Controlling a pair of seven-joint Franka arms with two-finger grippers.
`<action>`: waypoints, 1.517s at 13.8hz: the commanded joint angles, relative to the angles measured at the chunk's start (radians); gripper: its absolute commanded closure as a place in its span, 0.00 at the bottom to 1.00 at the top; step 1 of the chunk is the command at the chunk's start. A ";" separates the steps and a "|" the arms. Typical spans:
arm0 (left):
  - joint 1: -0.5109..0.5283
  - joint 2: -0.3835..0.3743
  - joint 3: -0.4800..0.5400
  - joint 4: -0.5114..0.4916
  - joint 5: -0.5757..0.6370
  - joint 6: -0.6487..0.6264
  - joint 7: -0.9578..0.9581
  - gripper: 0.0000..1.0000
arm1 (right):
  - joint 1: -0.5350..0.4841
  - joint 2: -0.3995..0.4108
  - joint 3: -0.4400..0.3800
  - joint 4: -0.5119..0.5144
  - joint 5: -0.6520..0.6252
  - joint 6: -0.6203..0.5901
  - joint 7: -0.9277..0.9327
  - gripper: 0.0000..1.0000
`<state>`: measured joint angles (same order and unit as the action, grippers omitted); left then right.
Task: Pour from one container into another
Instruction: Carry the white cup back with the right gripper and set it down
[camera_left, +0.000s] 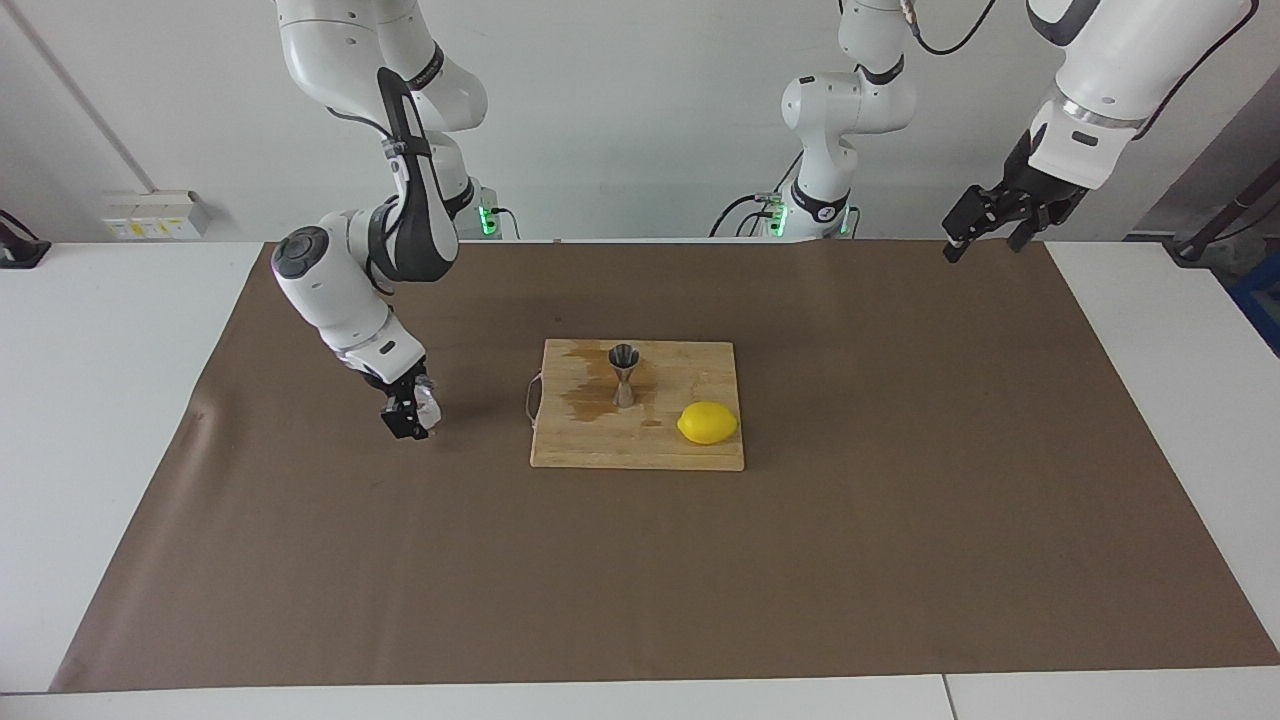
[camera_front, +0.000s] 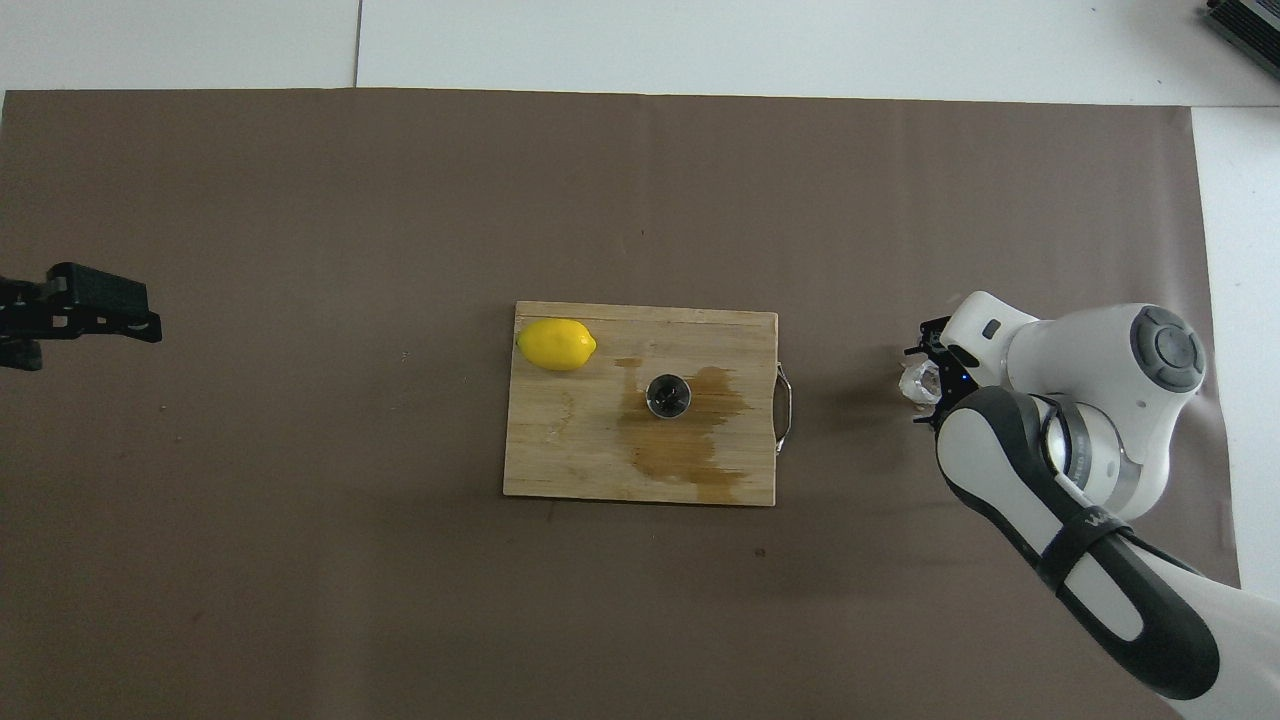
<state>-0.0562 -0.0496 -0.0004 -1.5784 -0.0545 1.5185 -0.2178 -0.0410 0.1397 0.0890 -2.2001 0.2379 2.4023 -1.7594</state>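
The whitish crinkled cup (camera_left: 429, 407) (camera_front: 916, 381) rests low on the brown mat toward the right arm's end of the table, beside the cutting board's handle. My right gripper (camera_left: 412, 420) (camera_front: 924, 386) is down at the mat with its black fingers on either side of the cup, and it looks open. The steel hourglass jigger (camera_left: 624, 375) (camera_front: 668, 394) stands upright on the wooden board (camera_left: 640, 452) (camera_front: 560, 460). My left gripper (camera_left: 985, 228) (camera_front: 75, 315) waits open, high over the mat's corner at the left arm's end.
A yellow lemon (camera_left: 707, 422) (camera_front: 556, 344) lies on the board's corner farther from the robots. A wet brown stain (camera_left: 585, 397) (camera_front: 690, 450) spreads on the board around the jigger. The board's wire handle (camera_left: 531, 398) faces the cup.
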 joint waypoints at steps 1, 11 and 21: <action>0.013 -0.030 -0.007 -0.034 -0.011 -0.003 0.000 0.00 | 0.000 -0.020 0.006 0.072 0.031 -0.113 0.061 0.00; 0.015 -0.030 -0.006 -0.034 -0.011 -0.003 0.000 0.00 | -0.017 -0.043 0.000 0.315 -0.017 -0.201 0.463 0.00; 0.015 -0.030 -0.006 -0.034 -0.011 -0.003 0.000 0.00 | 0.001 -0.086 0.009 0.440 -0.193 -0.362 1.451 0.00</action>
<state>-0.0562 -0.0497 -0.0004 -1.5784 -0.0546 1.5185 -0.2179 -0.0402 0.0567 0.0926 -1.8177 0.0731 2.1080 -0.5304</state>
